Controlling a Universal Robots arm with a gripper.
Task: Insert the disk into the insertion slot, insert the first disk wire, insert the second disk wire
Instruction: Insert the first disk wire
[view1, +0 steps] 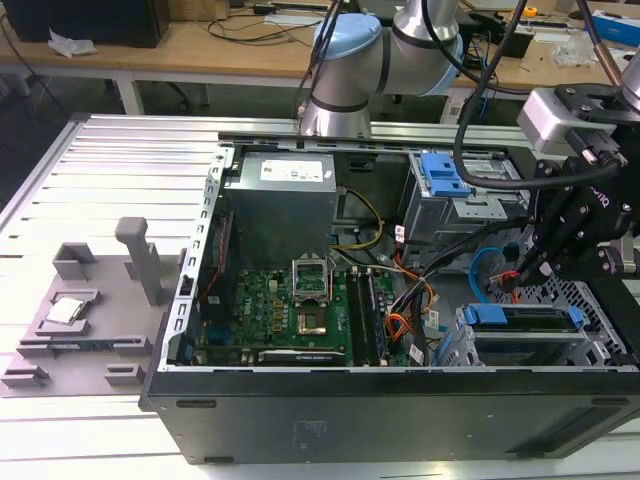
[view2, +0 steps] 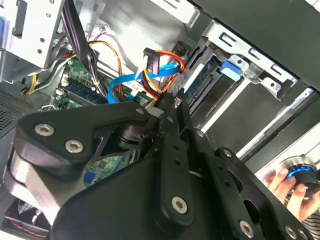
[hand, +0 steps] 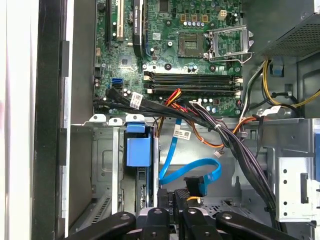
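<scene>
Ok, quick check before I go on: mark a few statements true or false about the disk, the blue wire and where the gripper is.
1. The disk sits in the insertion slot: true.
2. The gripper hangs at the exterior view's left: false, it is at the right, near the slot.
3. The second disk wire curves in a loop: true.
4. A cooler covers the processor socket: false, the socket lies bare.

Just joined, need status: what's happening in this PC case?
The arm's end effector is down inside the open PC case, close to the dark plug of the second disk wire. The disk already sits in the insertion slot. The plug of the first disk wire looks unconnected nearby.
</scene>
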